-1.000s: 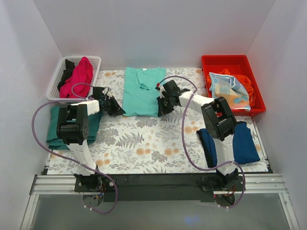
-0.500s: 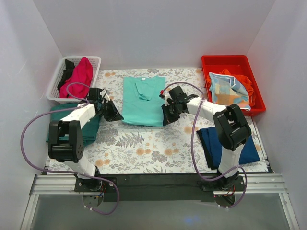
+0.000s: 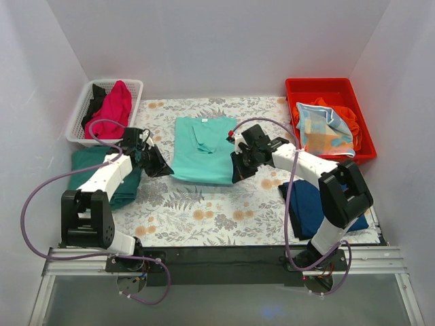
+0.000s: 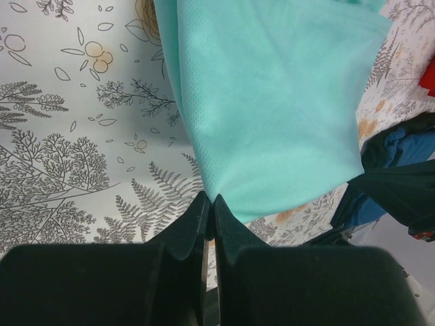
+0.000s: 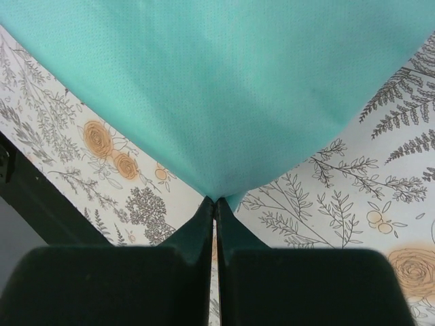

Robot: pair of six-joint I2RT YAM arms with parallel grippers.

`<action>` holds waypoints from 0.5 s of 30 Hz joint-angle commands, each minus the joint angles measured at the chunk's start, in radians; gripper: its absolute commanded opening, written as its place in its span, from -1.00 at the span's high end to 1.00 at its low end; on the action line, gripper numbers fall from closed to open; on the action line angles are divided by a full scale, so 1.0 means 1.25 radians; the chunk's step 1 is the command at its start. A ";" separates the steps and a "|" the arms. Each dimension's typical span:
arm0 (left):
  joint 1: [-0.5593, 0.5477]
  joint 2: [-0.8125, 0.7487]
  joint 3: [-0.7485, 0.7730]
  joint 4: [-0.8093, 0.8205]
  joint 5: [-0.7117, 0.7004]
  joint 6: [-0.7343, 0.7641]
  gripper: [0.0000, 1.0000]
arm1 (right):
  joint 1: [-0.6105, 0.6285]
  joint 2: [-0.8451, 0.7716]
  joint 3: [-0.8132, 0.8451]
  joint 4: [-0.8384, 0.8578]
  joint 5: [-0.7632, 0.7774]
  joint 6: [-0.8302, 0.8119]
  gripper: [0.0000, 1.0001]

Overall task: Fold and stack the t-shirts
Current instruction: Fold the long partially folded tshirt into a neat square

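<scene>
I have both arms reaching in over the floral cover (image 3: 204, 210) toward the middle of the table. The mint shirt (image 3: 202, 146) lies there, folded into a rectangle with its collar toward the far side. My left gripper (image 4: 209, 202) has its jaws pressed together on the shirt's near-left corner, and the wrist view shows the cloth running right into the pinch. My right gripper (image 5: 216, 202) is clamped the same way on the near-right corner, with the fabric drawn to a point between the fingers. A dark green shirt (image 3: 88, 163) lies folded at the left edge, partly under my left arm. A navy shirt (image 3: 309, 204) lies at the near right, partly hidden by my right arm. The white basket (image 3: 81, 112) at far left holds a magenta shirt (image 3: 117, 102) and a black shirt (image 3: 95, 100). The red bin (image 3: 326, 87) at far right holds patterned cloth (image 3: 323, 129).
</scene>
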 commanded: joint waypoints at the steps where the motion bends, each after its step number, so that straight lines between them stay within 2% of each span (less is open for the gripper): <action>1: 0.003 -0.079 0.066 -0.018 -0.055 -0.013 1.00 | 0.000 -0.070 0.051 -0.048 0.039 -0.005 0.97; 9: 0.003 -0.053 0.169 0.026 -0.091 -0.034 1.00 | -0.001 -0.040 0.175 -0.073 0.097 -0.028 0.97; 15: 0.003 0.115 0.330 0.101 -0.079 -0.076 1.00 | -0.049 0.070 0.334 -0.070 0.141 -0.045 0.97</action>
